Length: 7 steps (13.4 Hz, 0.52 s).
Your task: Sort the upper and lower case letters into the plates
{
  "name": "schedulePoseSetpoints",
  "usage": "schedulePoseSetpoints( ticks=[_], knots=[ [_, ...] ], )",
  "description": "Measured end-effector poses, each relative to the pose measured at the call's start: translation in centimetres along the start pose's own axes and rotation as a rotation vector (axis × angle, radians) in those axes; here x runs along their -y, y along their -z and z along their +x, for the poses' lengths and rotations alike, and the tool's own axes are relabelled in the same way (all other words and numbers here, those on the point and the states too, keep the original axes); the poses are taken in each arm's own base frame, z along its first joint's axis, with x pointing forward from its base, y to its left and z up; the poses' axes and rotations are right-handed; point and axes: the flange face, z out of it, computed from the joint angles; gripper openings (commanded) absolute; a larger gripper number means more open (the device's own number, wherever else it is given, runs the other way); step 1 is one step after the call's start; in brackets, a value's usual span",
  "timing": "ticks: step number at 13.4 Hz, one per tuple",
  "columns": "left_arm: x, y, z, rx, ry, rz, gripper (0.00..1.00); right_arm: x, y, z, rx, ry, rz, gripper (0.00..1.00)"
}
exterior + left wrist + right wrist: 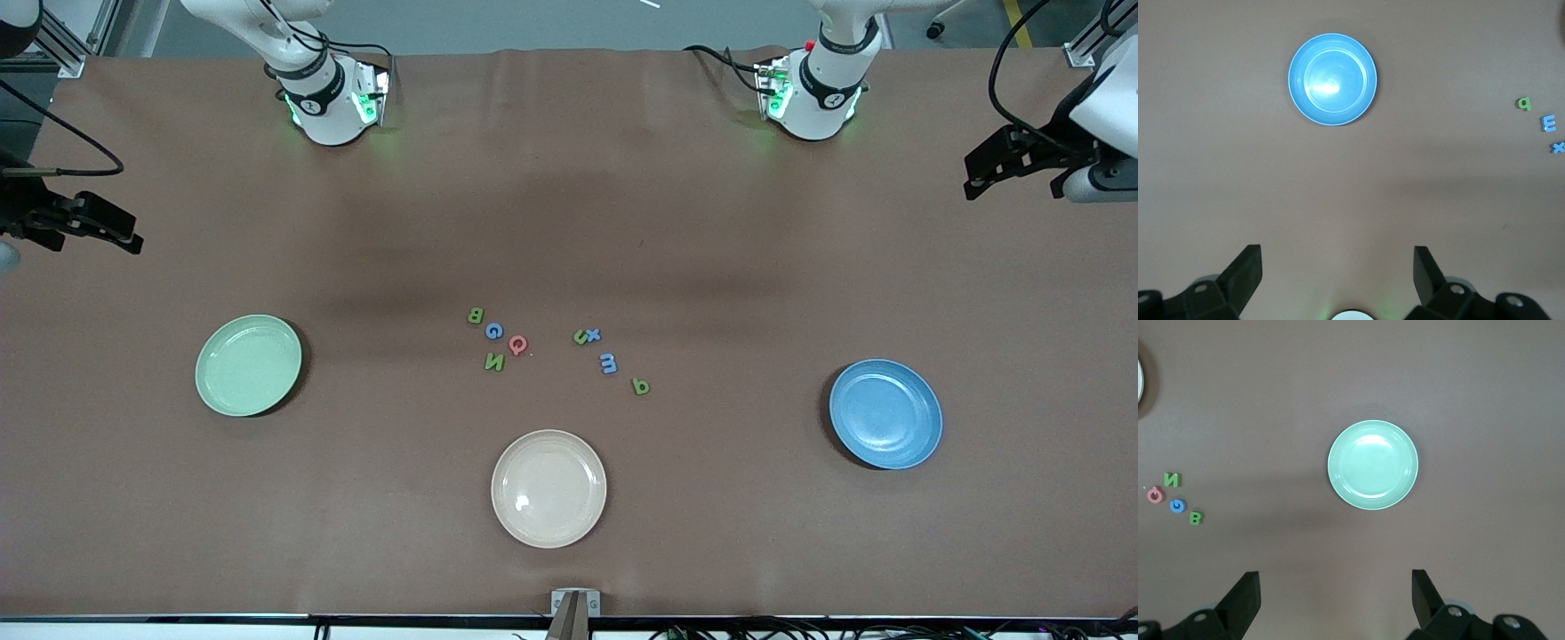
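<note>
Brown paper covered the desk (569,178), and I used the cream plate (548,488), which lay closest to the front camera, as my landmark. Farther from the camera than that plate, I saw the eight letters lying flat in two small groups. The capitals sat toward the right arm's end: green B (475,315), blue G (493,331), pink-red Q (517,344) and green N (494,362). The small letters sat toward the left arm's end: green u (581,337) touching blue x (593,334), then blue m (608,363) and green p (640,386), the last being nearest the cream plate. The mint green plate (248,364) lay well apart from the cream plate toward the right arm's end, and the blue plate (885,413) well apart toward the left arm's end; both held nothing.

I had the right claw (1335,597) hanging high with its fingers spread wide and nothing between them, looking down on the mint plate. My left claw (1338,273) hung likewise over the blue plate's end of the desk, fingers spread and empty. Both arms were moving.
</note>
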Motion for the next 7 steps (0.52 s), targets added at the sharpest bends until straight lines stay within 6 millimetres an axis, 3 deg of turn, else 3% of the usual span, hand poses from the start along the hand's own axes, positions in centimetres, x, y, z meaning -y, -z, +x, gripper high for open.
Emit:
schedulePoseSetpoints(
  ticks=[2,7],
  knots=[
    [-1.7,-1.7,2.0,0.025,0.022,-0.005,1.00,2.2,-0.5,-0.2,0.017,0.036,0.014,1.00],
    [-10.7,-9.2,7.2,0.038,0.090,-0.024,1.00,10.4,-4.2,-0.9,0.077,0.119,0.032,1.00]
  ],
)
